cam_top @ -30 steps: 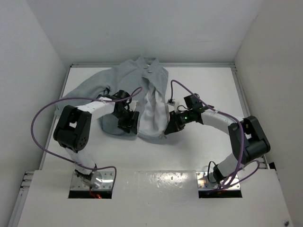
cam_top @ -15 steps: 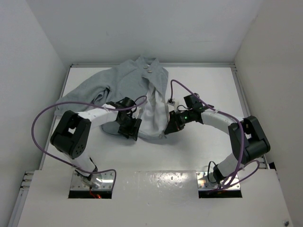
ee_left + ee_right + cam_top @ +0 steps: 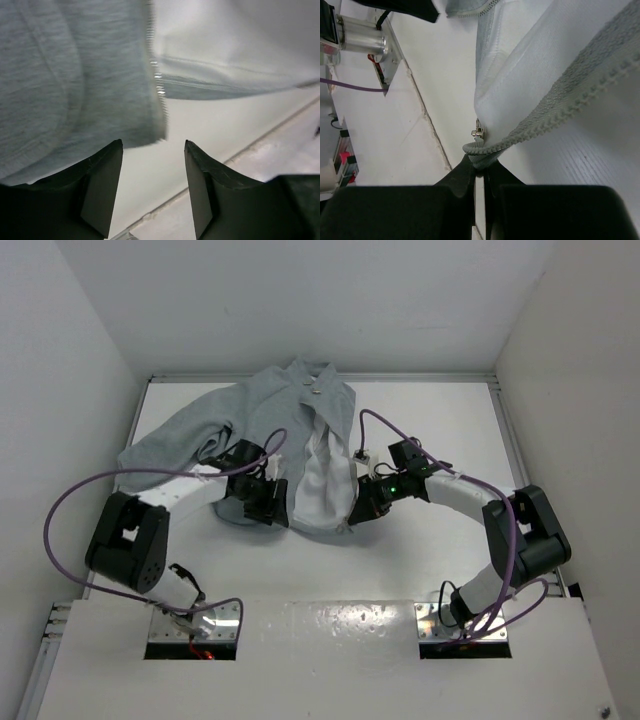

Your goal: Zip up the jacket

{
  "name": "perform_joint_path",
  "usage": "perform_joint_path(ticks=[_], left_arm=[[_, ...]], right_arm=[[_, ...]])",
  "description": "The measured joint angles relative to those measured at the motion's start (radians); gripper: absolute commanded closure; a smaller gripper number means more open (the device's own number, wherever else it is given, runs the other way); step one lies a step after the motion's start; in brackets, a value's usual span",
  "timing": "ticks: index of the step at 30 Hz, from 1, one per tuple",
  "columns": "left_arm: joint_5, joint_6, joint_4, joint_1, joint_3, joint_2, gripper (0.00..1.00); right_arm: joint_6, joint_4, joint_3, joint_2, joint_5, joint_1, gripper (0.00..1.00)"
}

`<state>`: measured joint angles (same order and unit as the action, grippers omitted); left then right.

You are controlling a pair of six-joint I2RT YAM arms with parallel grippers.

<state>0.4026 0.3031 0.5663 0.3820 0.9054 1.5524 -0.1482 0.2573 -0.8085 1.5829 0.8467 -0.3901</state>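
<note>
**Jacket unzipped, right claw on the zipper end**

Your table (image 3: 440,430) carries the jacket (image 3: 250,415) left of centre. Its collar is at 12 o'clock, its hem at 6 o'clock, and one sleeve (image 3: 165,445) trails off toward 9 o'clock. The two fronts lie apart, so you see pale lining (image 3: 322,480) down the middle.

Your left claw (image 3: 152,145) hangs over the hem at about 7 o'clock of that opening. It is released: the fingers (image 3: 102,185) are spread with nothing between them. The left front's zipper corner (image 3: 159,125) sits just past their tips.

Your right claw (image 3: 479,167) is at about 5 o'clock of the opening, pinched tight on the bottom end of the right front's zipper edge. In its wrist view the teeth (image 3: 580,92) run away toward 2 o'clock. The small metal slider (image 3: 478,132) sits just beyond the pinch.
</note>
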Motion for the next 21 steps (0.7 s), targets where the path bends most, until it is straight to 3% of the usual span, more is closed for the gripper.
perform_joint_path(ticks=[5,21], left_arm=[[0.04,-0.011,0.005,0.008,0.0,-0.114,0.43],[-0.051,0.064,0.019,0.005,-0.028,-0.047,0.48]], right_arm=[[0.003,0.002,0.0,0.0,0.001,0.001,1.0],[-0.017,-0.021,0.0,0.004,0.006,0.001,1.0]])
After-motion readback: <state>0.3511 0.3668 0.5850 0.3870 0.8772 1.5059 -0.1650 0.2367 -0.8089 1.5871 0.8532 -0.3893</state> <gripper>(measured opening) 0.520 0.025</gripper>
